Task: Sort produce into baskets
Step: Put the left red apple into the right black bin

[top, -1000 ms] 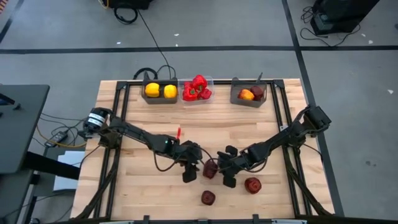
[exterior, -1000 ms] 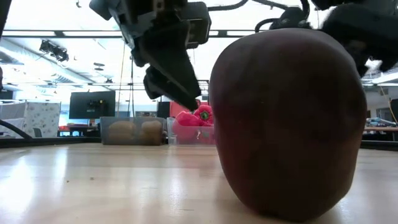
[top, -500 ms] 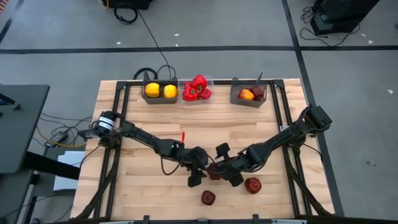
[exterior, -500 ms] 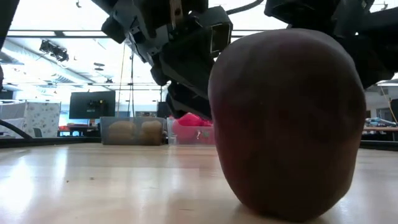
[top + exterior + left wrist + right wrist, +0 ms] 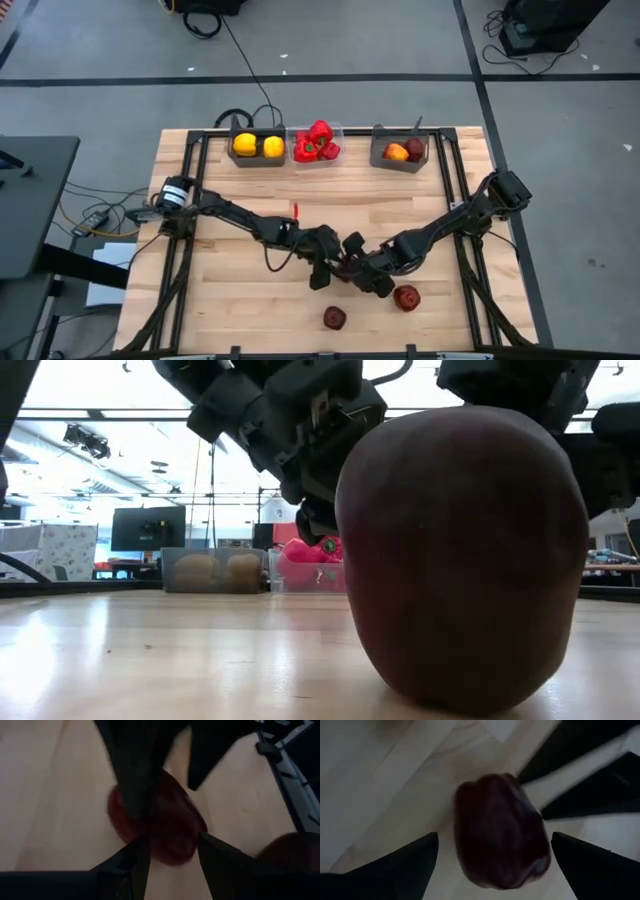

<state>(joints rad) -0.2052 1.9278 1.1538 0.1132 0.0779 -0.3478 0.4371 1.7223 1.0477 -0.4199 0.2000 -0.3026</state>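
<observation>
High view: both grippers meet at mid-table over one dark red apple-like fruit [image 5: 343, 271]. Step in hand, as I judge it: a handover of this fruit, bound for the right-hand grey basket [image 5: 400, 150], which already holds an orange piece and a dark red one.

Right gripper [image 5: 365, 270]: fingers spread wide, one either side of the fruit with clear gaps in the right wrist view; it holds nothing. Left gripper [image 5: 325, 270]: fingers part-open, straddling the same fruit [image 5: 165, 827] in the left wrist view; they lie close against its flanks and hold it. The fruit is held up off the wooden table [image 5: 230, 310].

Next move calls for the right gripper to close squarely across the fruit's middle while the left still holds it, then the left to let go.

Outward: two more dark red fruits lie on the table, one [image 5: 406, 297] just beside the right arm, one [image 5: 334, 318] nearer the front edge. Far edge: yellow peppers [image 5: 258, 146] in the left grey basket [image 5: 232, 158], red peppers [image 5: 317, 143] in the clear bin [image 5: 336, 127].
</observation>
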